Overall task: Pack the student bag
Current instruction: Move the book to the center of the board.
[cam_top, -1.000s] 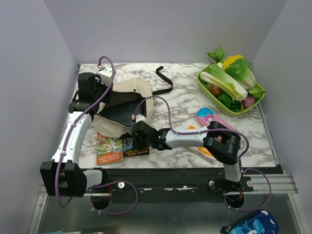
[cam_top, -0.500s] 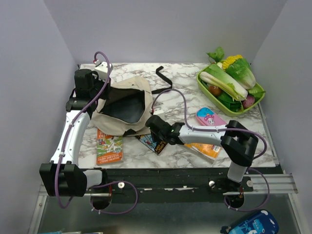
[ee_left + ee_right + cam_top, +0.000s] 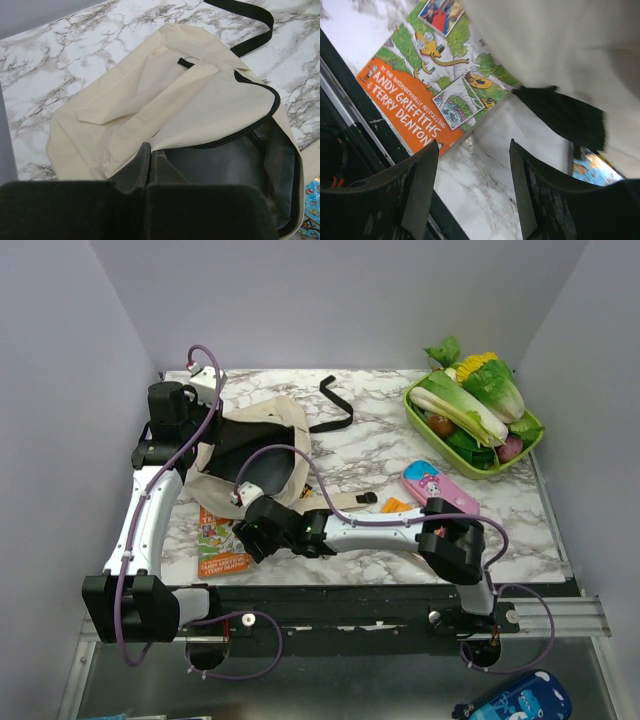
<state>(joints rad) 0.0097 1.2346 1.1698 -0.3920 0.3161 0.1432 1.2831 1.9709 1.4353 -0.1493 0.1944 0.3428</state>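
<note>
The student bag (image 3: 285, 425) lies on the left half of the marble table (image 3: 380, 420), its dark-lined mouth gaping open. The left arm's fingers (image 3: 200, 210) are closed on a fold of its cream cloth. The right arm's fingers (image 3: 420, 190) stand apart with nothing between them, low over the table just beside an orange-and-green book (image 3: 420, 85) whose far end the bag's near edge overlaps.

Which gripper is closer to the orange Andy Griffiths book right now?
Right. The right gripper hangs open over the orange book; the left gripper is farther back, shut on the student bag.
</note>
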